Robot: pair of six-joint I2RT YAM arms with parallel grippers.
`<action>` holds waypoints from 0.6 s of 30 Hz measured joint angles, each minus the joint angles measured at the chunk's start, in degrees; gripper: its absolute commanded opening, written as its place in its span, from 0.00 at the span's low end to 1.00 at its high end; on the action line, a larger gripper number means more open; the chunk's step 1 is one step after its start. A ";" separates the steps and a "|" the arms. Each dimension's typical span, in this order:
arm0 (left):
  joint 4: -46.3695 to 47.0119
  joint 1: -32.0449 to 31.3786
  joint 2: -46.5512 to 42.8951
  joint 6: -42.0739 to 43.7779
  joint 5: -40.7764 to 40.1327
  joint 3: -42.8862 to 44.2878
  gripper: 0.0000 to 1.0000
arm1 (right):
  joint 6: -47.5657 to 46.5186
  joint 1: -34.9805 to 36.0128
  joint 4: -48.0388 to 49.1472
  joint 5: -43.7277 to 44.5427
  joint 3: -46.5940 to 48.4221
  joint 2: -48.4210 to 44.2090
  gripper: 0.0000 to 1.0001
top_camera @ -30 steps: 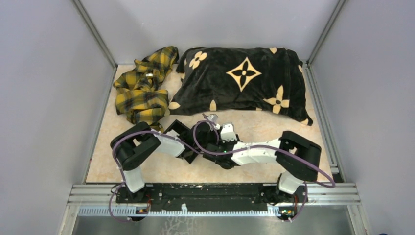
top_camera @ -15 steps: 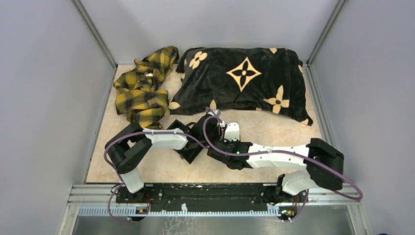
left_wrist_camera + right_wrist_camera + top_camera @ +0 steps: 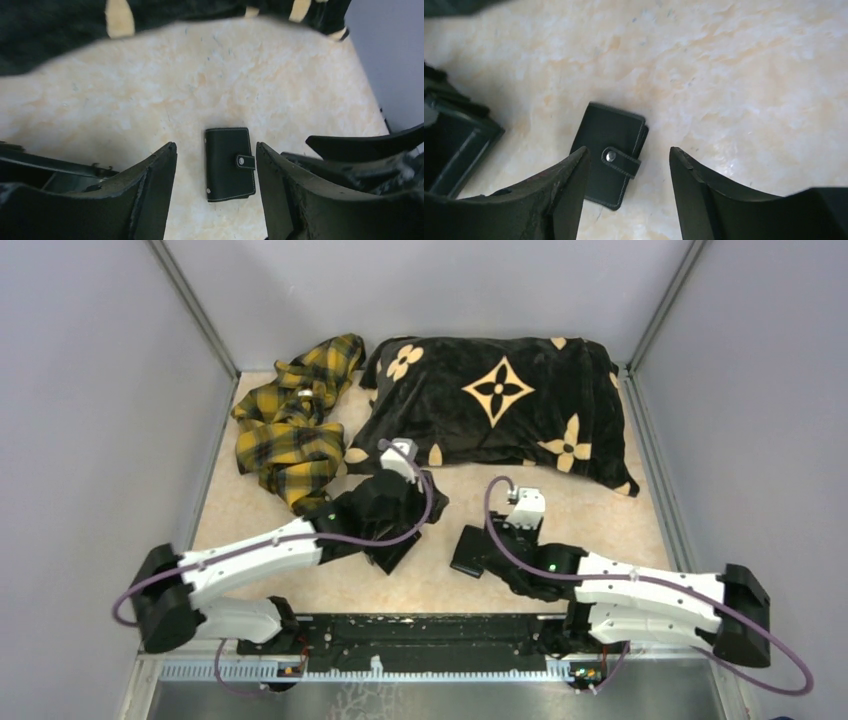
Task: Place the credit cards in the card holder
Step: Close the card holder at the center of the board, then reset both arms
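Card holder [image 3: 470,552]: a small black case, folded shut, with its snap strap [image 3: 620,161] fastened across one long edge. It lies flat on the pale marbled counter [image 3: 610,515], just below the centre of the overhead frame, between the ends of the two arms.

Left pincer [image 3: 216,146]: jaws spread wide and gripping nothing. In its own wrist view the holder sits in the lower middle of the frame, inside the gap between the two black fingers but beyond their tips, resting on the counter and apart from both. Part of the right arm's dark end shows at the right edge of this view, near the holder.

Right pincer [image 3: 628,150]: jaws likewise spread and gripping nothing. In its wrist view the holder lies skewed, just left of centre in the lower half of the frame. The strap side shows in the gap, and the opposite corner is hidden behind the left-hand finger. Finger and holder do not touch.

A deeper black tray [image 3: 459,150] occupies the left edge of that view, apart from the holder. At the top of the overhead frame lie a black pillow [image 3: 500,400] with cream floral motifs and, to its left, a crumpled yellow plaid cloth [image 3: 290,425].
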 measured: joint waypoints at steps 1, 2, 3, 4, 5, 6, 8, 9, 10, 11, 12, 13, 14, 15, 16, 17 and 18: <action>0.02 -0.57 -2.58 0.46 -1.88 -1.01 0.67 | 0.00 -0.81 -0.44 0.72 -0.61 -1.99 0.63; 0.04 -1.16 -5.40 0.79 -3.91 -2.38 0.67 | -0.07 -1.64 -0.83 1.55 -1.36 -4.42 0.63; 0.00 -1.75 -8.22 0.92 -6.01 -4.00 0.67 | -0.07 -2.27 -1.22 2.27 -2.03 -6.73 0.63; 0.07 -2.14 -10.47 0.96 -7.78 -5.62 0.67 | -0.07 -2.86 -1.49 2.71 -2.62 -8.87 0.65; 0.13 -2.40 -12.79 0.96 -9.73 -7.65 0.67 | -0.07 -3.61 -1.86 3.13 -3.41 -11.39 0.69; 0.17 -2.56 -14.36 0.96 -11.19 -9.29 0.67 | -0.11 -4.07 -2.05 3.48 -3.89 -12.68 0.72; 0.28 -2.73 -17.40 0.90 -14.45 -13.33 0.67 | 0.11 -4.76 -3.39 4.26 -4.37 -14.64 0.78; 0.24 -2.73 -18.60 0.74 -16.11 -15.37 0.67 | 0.17 -4.87 -3.82 4.70 -4.48 -14.88 0.82; -0.09 -2.73 -19.39 0.66 -17.66 -17.00 0.67 | 0.48 -4.90 -4.35 5.20 -4.50 -14.62 0.85; -0.24 -2.73 -19.71 0.57 -18.64 -17.99 0.67 | 0.81 -4.90 -4.98 5.73 -4.50 -13.88 0.90; -0.31 -2.75 -19.87 0.50 -19.82 -18.97 0.67 | 1.29 -4.90 -5.51 6.23 -4.50 -12.83 0.95; -0.42 -2.78 -19.87 0.48 -20.87 -19.67 0.67 | 2.16 -4.90 -6.34 7.19 -4.48 -10.91 0.99; -0.44 -2.82 -19.76 0.50 -21.68 -20.11 0.67 | 3.32 -4.90 -7.04 7.74 -4.46 -9.09 0.99; -0.39 -2.89 -19.52 0.52 -22.45 -20.33 0.67 | 4.76 -4.92 -8.48 8.52 -4.15 -6.69 0.99; -0.20 -2.95 -19.06 0.55 -23.17 -20.37 0.67 | 6.91 -4.98 -10.82 9.33 -3.19 -3.06 0.99; 0.33 -2.97 -18.23 0.74 -24.00 -20.39 0.68 | 8.96 -5.07 -12.76 10.05 -1.95 0.35 0.99; 0.72 -2.97 -17.46 0.94 -24.46 -20.39 0.68 | 10.64 -5.14 -14.38 10.51 -0.72 3.43 0.99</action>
